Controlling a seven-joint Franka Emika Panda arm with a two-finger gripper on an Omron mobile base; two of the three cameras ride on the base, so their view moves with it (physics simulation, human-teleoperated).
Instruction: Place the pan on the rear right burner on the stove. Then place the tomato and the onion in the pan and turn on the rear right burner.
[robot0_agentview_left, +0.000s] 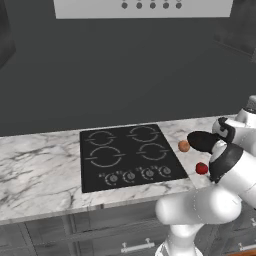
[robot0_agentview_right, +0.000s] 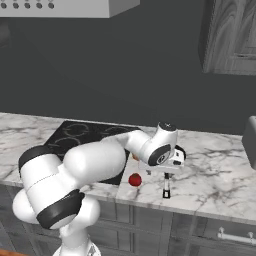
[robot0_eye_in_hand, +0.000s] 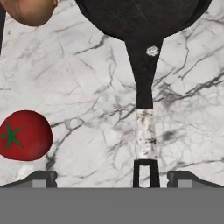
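Looking at the left base view, the stove (robot0_agentview_left: 127, 157) sits at the centre, with the pan (robot0_agentview_left: 201, 140), onion (robot0_agentview_left: 184, 146) and tomato (robot0_agentview_left: 201, 168) on the marble counter (robot0_agentview_left: 40, 165) at middle right. In the right base view, the gripper (robot0_agentview_right: 166, 176) hangs over the counter. In the hand view, its fingertips (robot0_eye_in_hand: 40, 176) stand wide apart, holding nothing, with the pan handle (robot0_eye_in_hand: 144, 109) between them. I judge the pan rigid; grip this slim handle.

Black pan (robot0_eye_in_hand: 140, 17), tomato (robot0_eye_in_hand: 22, 134), onion (robot0_eye_in_hand: 33, 11) on marble right of stove (robot0_agentview_left: 125, 155).

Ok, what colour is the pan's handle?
The pan handle is black near the pan, silvery further out, black-tipped; clearest in the hand view.
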